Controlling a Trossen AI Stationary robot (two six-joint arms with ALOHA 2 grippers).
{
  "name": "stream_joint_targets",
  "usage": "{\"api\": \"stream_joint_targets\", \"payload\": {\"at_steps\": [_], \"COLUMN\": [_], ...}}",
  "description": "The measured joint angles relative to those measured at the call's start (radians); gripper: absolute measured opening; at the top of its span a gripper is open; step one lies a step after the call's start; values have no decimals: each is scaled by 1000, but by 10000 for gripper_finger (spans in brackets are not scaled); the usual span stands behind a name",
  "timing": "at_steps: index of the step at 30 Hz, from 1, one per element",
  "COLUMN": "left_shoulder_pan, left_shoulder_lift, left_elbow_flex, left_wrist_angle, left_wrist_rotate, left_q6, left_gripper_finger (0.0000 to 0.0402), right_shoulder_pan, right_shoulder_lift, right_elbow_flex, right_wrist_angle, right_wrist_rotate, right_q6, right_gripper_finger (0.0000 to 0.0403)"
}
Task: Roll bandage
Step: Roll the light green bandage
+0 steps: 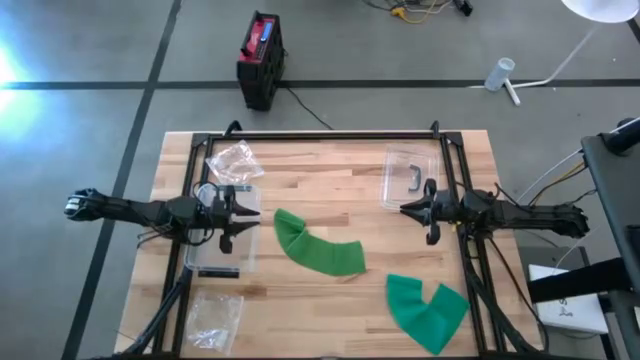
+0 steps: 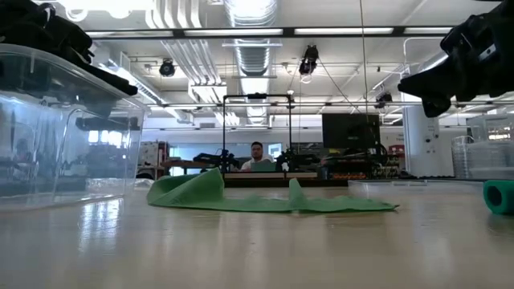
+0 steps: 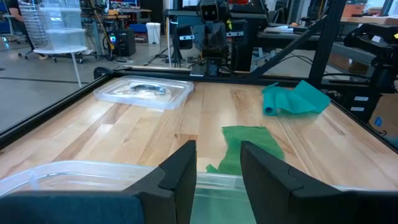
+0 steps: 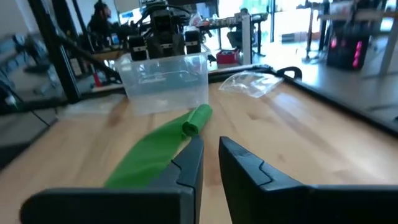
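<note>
One camera looks straight down, one skims the tabletop, and both wrist cameras face the shared green bandage (image 1: pixel 318 247).

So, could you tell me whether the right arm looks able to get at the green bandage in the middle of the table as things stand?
Probably yes. The right gripper hangs empty, and bare table lies between it and the green bandage, with nothing on top of the bandage.
</note>
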Motion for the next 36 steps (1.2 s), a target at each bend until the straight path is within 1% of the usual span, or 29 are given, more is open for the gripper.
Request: {"api": "stream_joint_targets", "payload": {"at_steps": [4,8,10,13,15,16,19,20,21,23,25,28,31,36], "left_shoulder_pan": [0,0,0,0,0,0,0,0,0,0,0,0,0,0], "left_shoulder_lift": [0,0,0,0,0,0,0,0,0,0,0,0,0,0], "left_elbow_flex": [0,0,0,0,0,0,0,0,0,0,0,0,0,0], "left_wrist_angle": [0,0,0,0,0,0,0,0,0,0,0,0,0,0], "left_wrist_rotate": [0,0,0,0,0,0,0,0,0,0,0,0,0,0], "left_q6": [0,0,0,0,0,0,0,0,0,0,0,0,0,0], "left_gripper_finger": [116,116,116,116,116,116,116,116,116,116,116,116,116,116], "right_shoulder_pan": [0,0,0,0,0,-1,-2,-2,-2,0,1,1,21,86], "right_shoulder_lift": [0,0,0,0,0,0,0,0,0,2,13,46,106,260], "right_elbow_flex": [0,0,-1,-1,-1,-1,-1,-1,-1,3,29,77,142,294], "right_wrist_angle": [0,2,9,19,19,23,31,37,49,97,97,90,84,-29], "right_wrist_rotate": [0,0,0,1,5,34,174,189,177,75,-40,-133,-164,-139], "right_q6": [-86,-110,-59,127,203,204,221,252,271,277,309,392,415,399], "right_gripper_finger": [39,42,46,52,56,58,62,63,65,67,68,63,50,29]}}
